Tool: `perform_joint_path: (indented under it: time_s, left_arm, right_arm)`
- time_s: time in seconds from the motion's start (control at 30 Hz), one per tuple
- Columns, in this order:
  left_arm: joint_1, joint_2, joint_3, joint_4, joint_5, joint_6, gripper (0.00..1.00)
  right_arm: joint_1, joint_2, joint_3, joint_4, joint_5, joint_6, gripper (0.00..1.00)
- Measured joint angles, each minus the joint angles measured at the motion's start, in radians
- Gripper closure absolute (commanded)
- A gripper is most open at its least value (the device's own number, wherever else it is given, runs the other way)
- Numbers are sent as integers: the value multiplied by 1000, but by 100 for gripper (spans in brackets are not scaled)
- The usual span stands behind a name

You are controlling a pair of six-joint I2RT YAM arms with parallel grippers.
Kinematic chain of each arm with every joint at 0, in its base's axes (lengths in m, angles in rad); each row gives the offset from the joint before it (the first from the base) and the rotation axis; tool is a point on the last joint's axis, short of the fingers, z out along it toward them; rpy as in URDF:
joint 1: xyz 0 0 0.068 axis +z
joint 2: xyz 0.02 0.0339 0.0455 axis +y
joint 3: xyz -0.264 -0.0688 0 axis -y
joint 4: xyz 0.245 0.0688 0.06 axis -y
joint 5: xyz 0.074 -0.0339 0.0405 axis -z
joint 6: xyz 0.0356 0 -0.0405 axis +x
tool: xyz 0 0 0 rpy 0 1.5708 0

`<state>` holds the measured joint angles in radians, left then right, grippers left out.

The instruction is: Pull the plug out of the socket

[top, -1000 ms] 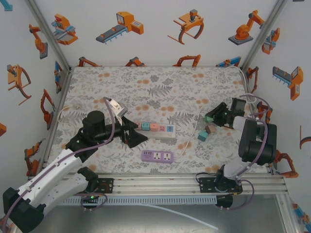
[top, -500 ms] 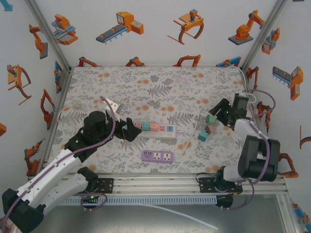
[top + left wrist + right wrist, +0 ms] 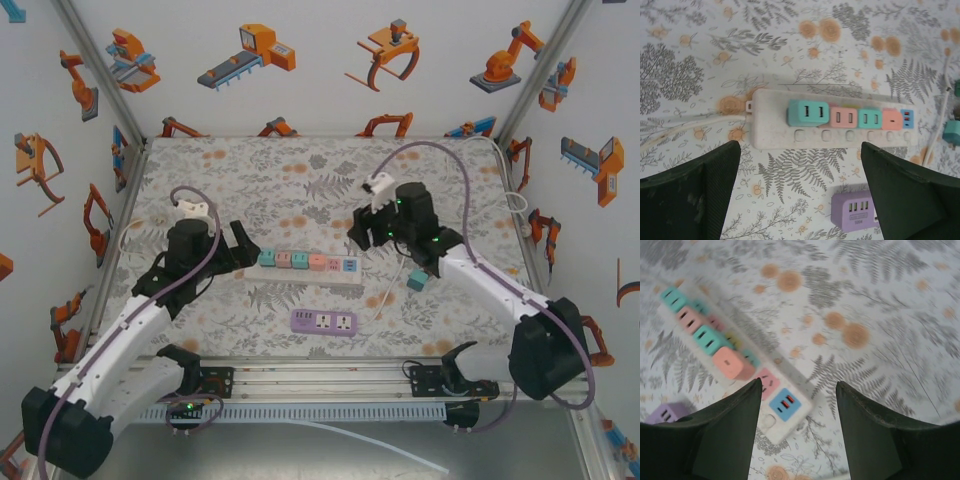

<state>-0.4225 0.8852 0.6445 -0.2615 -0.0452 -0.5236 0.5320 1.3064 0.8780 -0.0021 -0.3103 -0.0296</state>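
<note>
Nearest, purple socket block (image 3: 323, 321): lies flat on the floral table cover (image 3: 300, 180), just on the near side of the power strip and apart from it.
Loose teal plug (image 3: 417, 281): on the cover off the strip's right end, beside a thin white cord (image 3: 385, 295); no gripper touches it.
Power strip (image 3: 310, 272): white, lying left to right across the middle of the cover; its cable (image 3: 690, 125) leaves from the left end.
End plug (image 3: 808, 113): teal, seated in the leftmost socket of the strip.
Other plugs: pink plug (image 3: 843, 118), second teal plug (image 3: 870, 118) and salmon plug (image 3: 892, 119) sit in a row to its right, then a blue USB panel (image 3: 907, 117).
Left gripper (image 3: 248, 246): at the strip's left end, fingers (image 3: 690, 200) spread wide, gripping nothing; its wrist view shows the strip between them.
Right gripper (image 3: 360, 232): over the strip's right end, slightly to the far side, fingers (image 3: 730, 430) parted and empty; its wrist view is blurred.
</note>
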Motion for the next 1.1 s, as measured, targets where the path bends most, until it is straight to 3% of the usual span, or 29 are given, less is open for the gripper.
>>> perform_joint_path:
  time_s: [0.17,0.4,0.57,0.73,0.93,1.1]
  left_arm:
    - [80,91,0,-8,21,-50,4]
    - [158,176,-1,3,78,-80,14]
    - [169,216,-5,28,101,-84,22]
    - [169,256,-17,40,117,-84,33]
    - [164,320,-17,46,120,-84,48]
    - [133,374,-17,62,120,-84,54]
  right_arm:
    - [144,122,27,-5,-89,-231,43]
    - [188,258,68,0,-156,-410,43]
    - [190,357,123,-5,-189,-451,48]
    - [201,415,147,-2,-227,-470,61]
    - [201,439,163,-4,-249,-492,74]
    - [201,440,163,-6,-255,-505,78]
